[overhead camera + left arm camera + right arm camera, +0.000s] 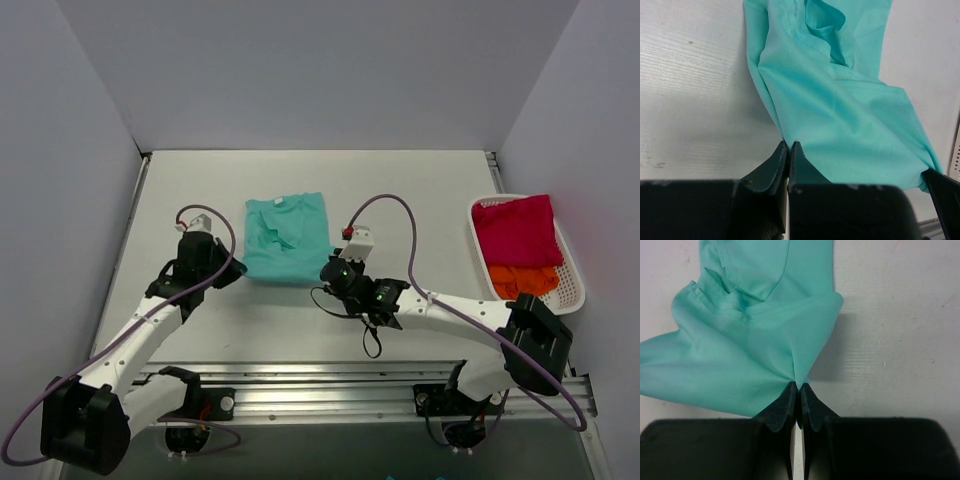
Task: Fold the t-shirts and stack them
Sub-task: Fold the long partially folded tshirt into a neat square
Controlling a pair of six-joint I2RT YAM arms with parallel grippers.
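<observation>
A teal t-shirt lies folded narrow on the table's middle, collar at the far end. My left gripper is shut on its near left corner; in the left wrist view the gripper pinches the teal cloth. My right gripper is shut on its near right corner; in the right wrist view the gripper pinches the cloth, which puckers toward the tips. A magenta-red t-shirt and an orange t-shirt lie in the basket at the right.
A white slotted plastic basket stands at the table's right edge. Grey walls close the table at the back and sides. A metal rail runs along the near edge by the arm bases.
</observation>
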